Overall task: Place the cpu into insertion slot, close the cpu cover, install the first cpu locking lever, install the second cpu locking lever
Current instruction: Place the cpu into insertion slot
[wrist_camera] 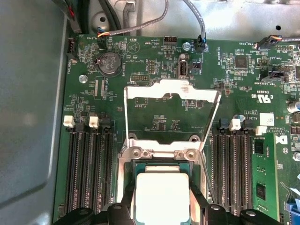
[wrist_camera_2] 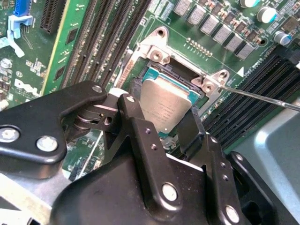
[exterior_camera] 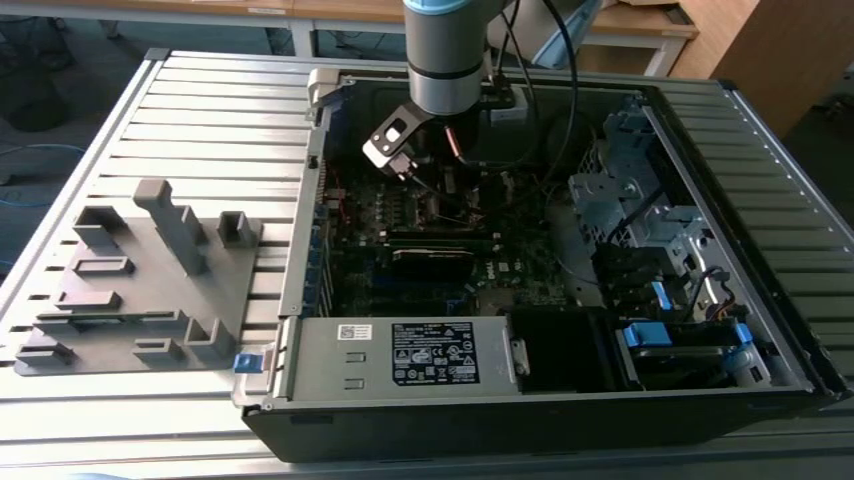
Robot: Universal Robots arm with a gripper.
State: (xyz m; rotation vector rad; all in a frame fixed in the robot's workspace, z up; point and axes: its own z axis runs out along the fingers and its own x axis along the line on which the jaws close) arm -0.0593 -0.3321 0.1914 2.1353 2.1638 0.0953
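Observation:
In both wrist views the cpu [wrist_camera_2: 164,99] [wrist_camera: 161,187], a flat square chip with a dull grey top, sits between my black fingers [wrist_camera_2: 130,104], which press on two opposite edges. My gripper [wrist_camera_2: 161,111] [wrist_camera: 162,212] is shut on it and holds it slightly tilted right over the insertion slot [wrist_camera_2: 174,69] [wrist_camera: 140,165]. The cpu cover [wrist_camera: 171,93], a thin silver frame, stands swung open beyond the socket. A thin wire locking lever [wrist_camera_2: 262,97] sticks out free beside the socket. In the exterior view the gripper [exterior_camera: 445,205] reaches down into the open computer case [exterior_camera: 534,400].
Black memory slots [wrist_camera: 89,173] [wrist_camera: 234,168] flank the socket on both sides. Cables [wrist_camera: 140,18] run along the case wall behind the board. A power supply [exterior_camera: 400,352] and drive cage [exterior_camera: 641,200] crowd the case. A grey pegged fixture [exterior_camera: 147,280] lies at the exterior view's left.

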